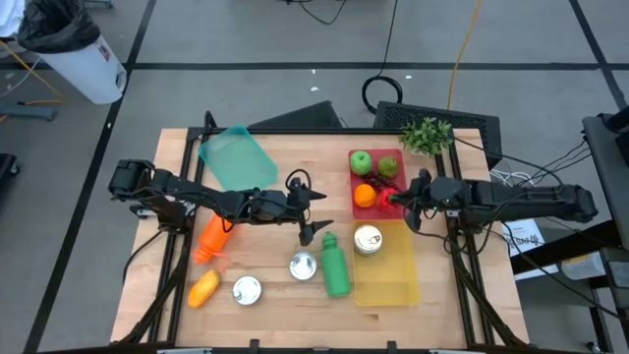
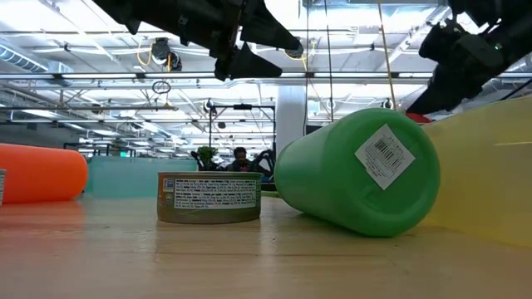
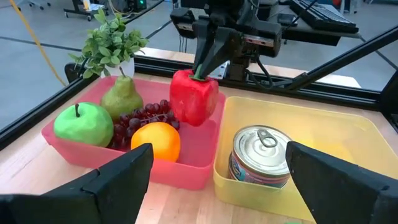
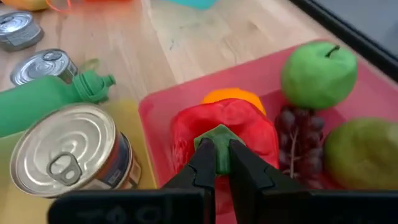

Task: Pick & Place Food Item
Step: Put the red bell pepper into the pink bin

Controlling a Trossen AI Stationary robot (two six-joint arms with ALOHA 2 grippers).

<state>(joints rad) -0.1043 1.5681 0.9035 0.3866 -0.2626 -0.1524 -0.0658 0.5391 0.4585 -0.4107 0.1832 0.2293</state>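
Note:
My right gripper (image 4: 217,149) is shut on a red bell pepper (image 3: 194,96), which is over the near end of the red tray (image 1: 352,187). In the tray lie a green apple (image 3: 83,124), a pear (image 3: 122,96), grapes (image 3: 144,117) and an orange (image 3: 157,142). A little toward the table's left, above the table's middle, my left gripper (image 1: 319,211) stands open. It points at the trays and has nothing between its fingers. My right gripper pinches the pepper's green stem (image 4: 217,134) between its two fingertips. The fingers come slanting down from the table's right side. The pepper hangs below them, tilted, over the red tray; whether its underside touches the tray I cannot tell.
A yellow tray (image 1: 393,285) next to the red one holds a tin can (image 1: 368,239). A green bottle (image 1: 335,265) lies on its side next to two cans (image 1: 303,265) (image 1: 247,289). Orange items (image 1: 211,239) and a teal tray (image 1: 236,157) lie at the left, a plant (image 1: 427,135) at the far right.

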